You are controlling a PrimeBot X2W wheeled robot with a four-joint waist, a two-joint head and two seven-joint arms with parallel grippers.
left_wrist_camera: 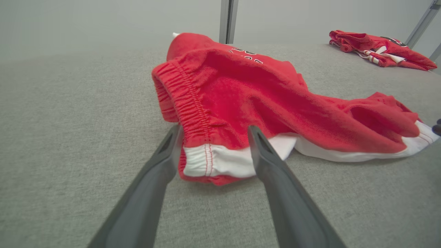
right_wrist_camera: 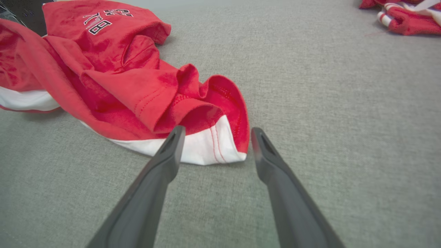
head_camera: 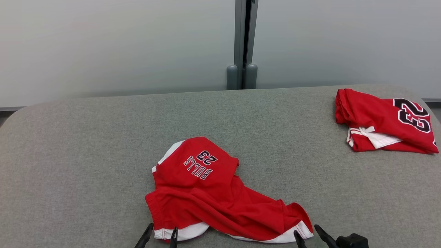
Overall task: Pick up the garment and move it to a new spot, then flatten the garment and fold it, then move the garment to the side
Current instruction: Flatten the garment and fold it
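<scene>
Your garment [head_camera: 213, 193] lies on the table [head_camera: 86, 155], mid-width, close to the front edge. A second garment [head_camera: 382, 120] sits well apart, at the far right. Left gripper [head_camera: 163, 227]: at the garment's near left corner, cloth between its spread fingers. Right gripper [head_camera: 306, 229]: just before the near right corner. A post [head_camera: 244, 44] stands behind the table, centre.

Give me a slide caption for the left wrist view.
Open left gripper poised at the white-trimmed corner of crumpled red shorts on a grey table, second red garment beyond.
</scene>
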